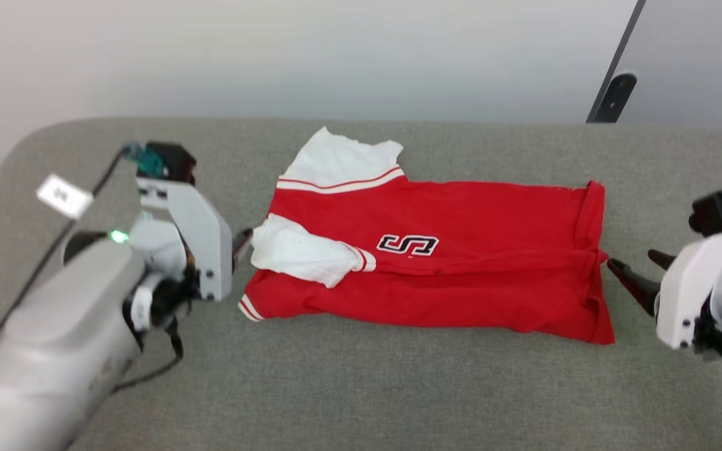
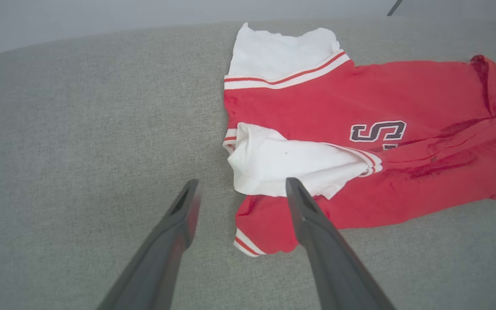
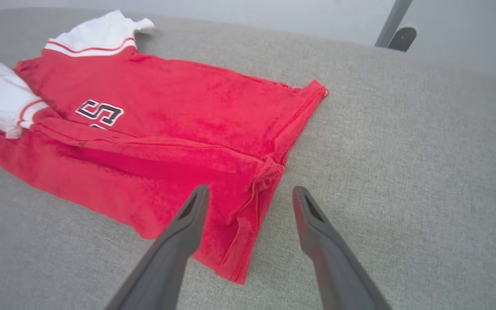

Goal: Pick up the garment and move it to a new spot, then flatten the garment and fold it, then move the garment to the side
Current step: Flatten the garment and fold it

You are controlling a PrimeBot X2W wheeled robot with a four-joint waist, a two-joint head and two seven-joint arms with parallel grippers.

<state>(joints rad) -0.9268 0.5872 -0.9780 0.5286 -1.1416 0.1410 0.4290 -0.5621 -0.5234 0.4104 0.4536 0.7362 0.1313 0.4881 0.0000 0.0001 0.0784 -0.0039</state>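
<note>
Red garment point(image 1: 461, 250) mid surface point(image 1: 361, 388), 1st lengthwise fold looks done. L gripper point(image 2: 241, 184), R gripper point(image 3: 251, 189) open, empty, at ends. Todo: cross-fold, move aside.

One garment point(image 1: 461, 269), one left gripper point(image 2: 241, 185), one right gripper point(image 3: 250, 191), one grey surface point(image 1: 361, 388).
Two dark fingers point(image 2: 308, 224) on each gripper, four altogether; two white sleeves point(image 1: 336, 163); one outlined letter point(image 1: 408, 244).

garment point(image 1: 461, 250): red body, white sleeves w/ red-white stripe trim, black white-outlined letter | surface point(image 1: 361, 388): grey fabric
</note>
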